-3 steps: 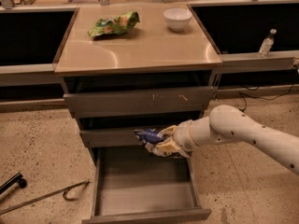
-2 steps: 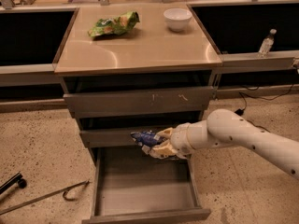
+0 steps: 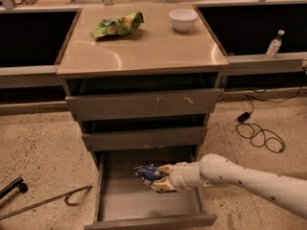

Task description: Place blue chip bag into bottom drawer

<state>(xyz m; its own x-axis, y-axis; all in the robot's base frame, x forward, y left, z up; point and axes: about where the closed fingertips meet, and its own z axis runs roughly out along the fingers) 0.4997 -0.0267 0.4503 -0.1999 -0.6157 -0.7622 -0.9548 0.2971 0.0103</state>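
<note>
Over the open bottom drawer [image 3: 144, 204], the gripper [image 3: 160, 179] holds the blue chip bag [image 3: 147, 172]
At the end of the white arm [image 3: 240, 178] reaching in from the right, the gripper is clamped on the bag's right end; the bag juts left above the drawer's grey floor, and whether it touches that floor cannot be told. Two shallower drawers [image 3: 144, 104] sit above. On the bench [image 3: 144, 51] a green snack bag [image 3: 117, 25] lies at the left and a white bowl [image 3: 183, 19] stands at the right, well apart
</note>
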